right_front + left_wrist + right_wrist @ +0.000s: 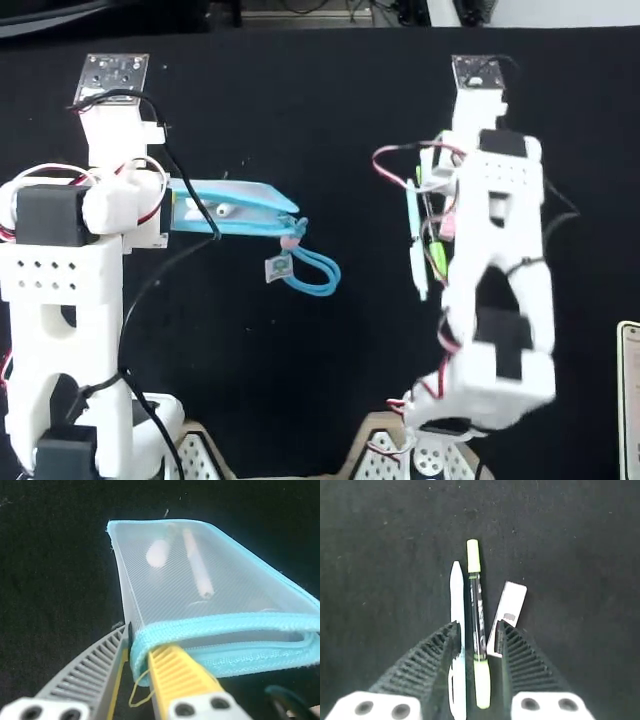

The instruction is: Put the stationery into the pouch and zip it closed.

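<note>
The left tool (141, 642) clamps the limp pouch (200, 580) by its zipper corner. The right tool (477, 630), parted narrowly, straddles the green pen (478, 615): light, stiff, probably slippery, best pinched mid-barrel.

From where I stand, there is 1 pale blue pouch (240, 597) with 2 white pieces showing through it: 1 long stick (197, 565) and 1 small oval lump (157, 554). Loose on the table (380, 540) lie 3 items: 1 white pen (456, 595), 1 green-tipped marker (476, 615) and 1 white eraser (509, 605).
</note>
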